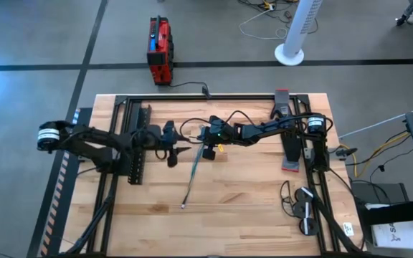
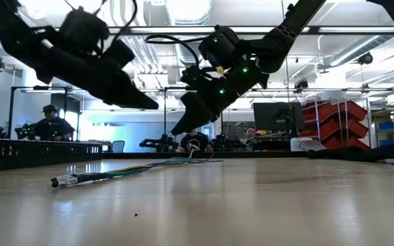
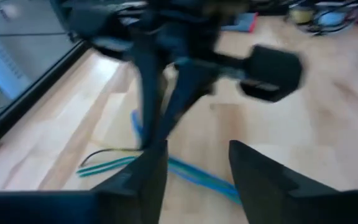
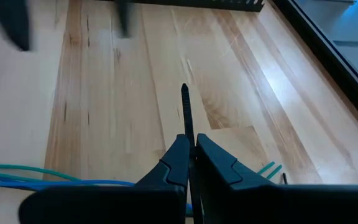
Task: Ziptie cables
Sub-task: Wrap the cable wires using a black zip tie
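Grey, green and bluish, the cables [image 1: 194,174] lie flat on the wooden bench [image 1: 249,215] near its middle, running as a loose bundle from under my two grippers toward the near edge, where a small connector end [image 2: 66,180] rests on the wood. In my right wrist view the green and blue strands [image 4: 55,179] cross the boards just below my fingers.

My right gripper [image 1: 208,145] hangs above the far end of the bundle, off the bench surface. Its fingers are pressed together on a thin black ziptie [image 4: 186,115], whose pointed strip sticks out forward past the fingertips, over bare wood. In the low view this gripper [image 2: 183,123] points down and toward my other arm, with small green lights glowing on its wrist.

My left gripper [image 1: 181,151] is held just beside the right one, on the left side of the cables, also off the bench. Its fingers [image 3: 151,171] stand apart with nothing between them; past them I see the blurred right gripper [image 3: 166,93] and the bluish wires [image 3: 197,177] on the boards.

A black frame [image 1: 120,136] borders the bench. People sit at desks in the room beyond.
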`<action>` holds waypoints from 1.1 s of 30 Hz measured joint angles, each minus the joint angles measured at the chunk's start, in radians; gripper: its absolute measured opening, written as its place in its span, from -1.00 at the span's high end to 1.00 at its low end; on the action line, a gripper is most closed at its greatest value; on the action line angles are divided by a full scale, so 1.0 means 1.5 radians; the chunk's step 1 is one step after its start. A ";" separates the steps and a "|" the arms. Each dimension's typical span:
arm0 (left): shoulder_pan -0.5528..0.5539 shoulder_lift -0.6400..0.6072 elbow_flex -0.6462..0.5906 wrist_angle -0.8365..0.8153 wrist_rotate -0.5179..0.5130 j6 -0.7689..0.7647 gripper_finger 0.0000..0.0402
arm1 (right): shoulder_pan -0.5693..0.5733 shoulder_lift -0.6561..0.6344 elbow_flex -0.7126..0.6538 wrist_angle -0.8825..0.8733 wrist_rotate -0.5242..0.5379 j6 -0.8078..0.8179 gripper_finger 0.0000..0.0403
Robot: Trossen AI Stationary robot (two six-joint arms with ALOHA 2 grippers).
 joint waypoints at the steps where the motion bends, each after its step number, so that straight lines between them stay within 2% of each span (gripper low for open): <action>1: 0.012 0.003 0.000 0.000 0.004 0.004 0.20 | 0.000 0.000 0.000 0.000 0.000 0.000 0.99; 7: 0.048 0.020 0.007 0.001 0.011 0.019 0.03 | 0.000 0.000 0.000 -0.001 -0.001 0.012 0.99; 19: 0.048 0.028 0.013 -0.013 0.013 0.041 0.03 | 0.000 0.000 0.000 -0.001 -0.001 0.017 0.99; 26: 0.048 0.028 0.001 -0.045 -0.024 0.090 -0.09 | 0.000 0.000 0.000 -0.002 -0.001 0.018 0.99; 33: 0.048 0.028 0.000 -0.040 -0.025 0.080 -0.19 | -0.003 0.000 0.001 -0.004 0.000 0.012 0.99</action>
